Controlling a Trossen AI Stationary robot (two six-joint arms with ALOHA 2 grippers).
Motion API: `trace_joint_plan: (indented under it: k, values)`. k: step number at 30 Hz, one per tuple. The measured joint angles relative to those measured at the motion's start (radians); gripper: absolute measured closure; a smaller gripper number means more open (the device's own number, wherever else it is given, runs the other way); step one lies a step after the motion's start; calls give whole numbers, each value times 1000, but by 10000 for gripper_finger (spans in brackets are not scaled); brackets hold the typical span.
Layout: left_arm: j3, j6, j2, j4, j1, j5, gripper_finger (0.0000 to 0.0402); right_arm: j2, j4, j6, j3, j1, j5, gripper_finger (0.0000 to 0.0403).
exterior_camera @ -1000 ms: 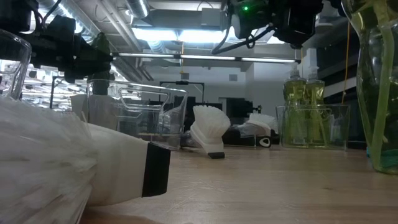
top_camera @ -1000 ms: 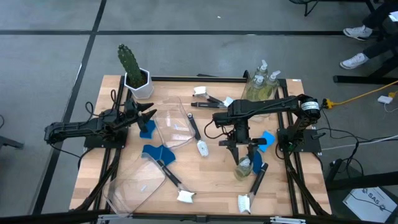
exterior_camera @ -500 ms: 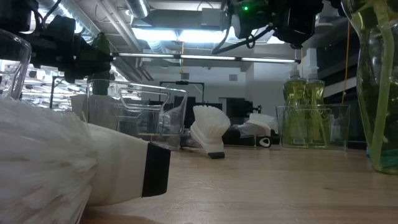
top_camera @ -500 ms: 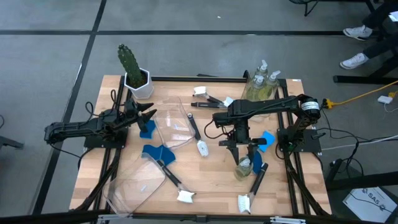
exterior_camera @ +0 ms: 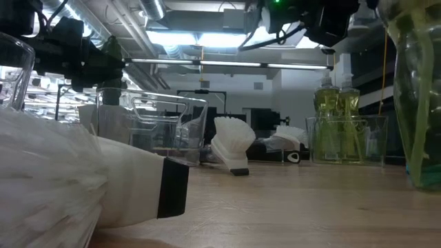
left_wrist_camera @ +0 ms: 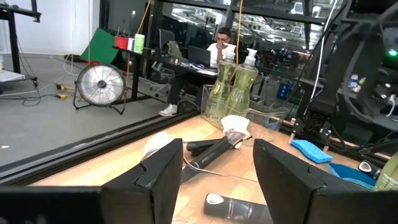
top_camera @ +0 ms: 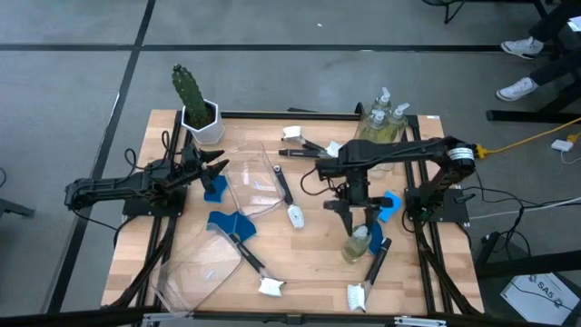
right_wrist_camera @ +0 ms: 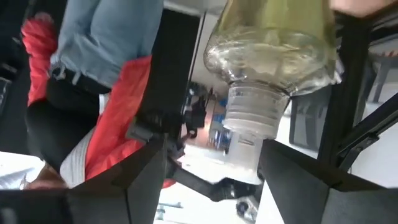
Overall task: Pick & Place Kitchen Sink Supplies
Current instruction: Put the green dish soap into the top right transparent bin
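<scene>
A clear pump bottle of yellowish-green soap (top_camera: 357, 243) stands on its base near the table's right front, and fills the right edge of the low view as the same bottle (exterior_camera: 413, 103). My right gripper (top_camera: 357, 216) hangs open just above it. In the right wrist view the bottle's neck (right_wrist_camera: 252, 124) sits between the fingers of my right gripper (right_wrist_camera: 214, 155), and no touch shows. My left gripper (top_camera: 218, 168) waits open at the table's left, by a blue sponge (top_camera: 215, 188).
Three more soap bottles stand in a clear bin (top_camera: 381, 123) at the far right. Blue sponges (top_camera: 227, 222) (top_camera: 390, 202) and several black-handled brushes (top_camera: 284, 191) (top_camera: 372, 268) (top_camera: 250, 259) lie about. Clear bins (top_camera: 254, 177) (top_camera: 200, 268) sit left of centre, and a potted cactus (top_camera: 192, 100) stands far left.
My right gripper has shifted slightly toward the table's right edge, still open above the standing soap bottle.
</scene>
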Motion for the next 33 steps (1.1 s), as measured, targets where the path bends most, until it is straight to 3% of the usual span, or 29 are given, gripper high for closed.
trace_joint_plan:
  k: [3, 7, 23, 28, 33]
  values:
    - [0, 0, 0, 0, 0, 0, 210, -17, 17, 7, -3, -16, 123, 147]
    - [0, 0, 0, 0, 0, 0, 211, -46, 46, 53, -2, -19, 163, 147]
    - [0, 0, 0, 0, 0, 0, 212, -56, 41, 48, 42, 52, 180, 147]
    - [0, 0, 0, 0, 0, 0, 210, -57, -45, -6, 170, 45, 348, 147]
    - [0, 0, 0, 0, 0, 0, 212, -58, -97, -115, 306, 35, 654, 147]
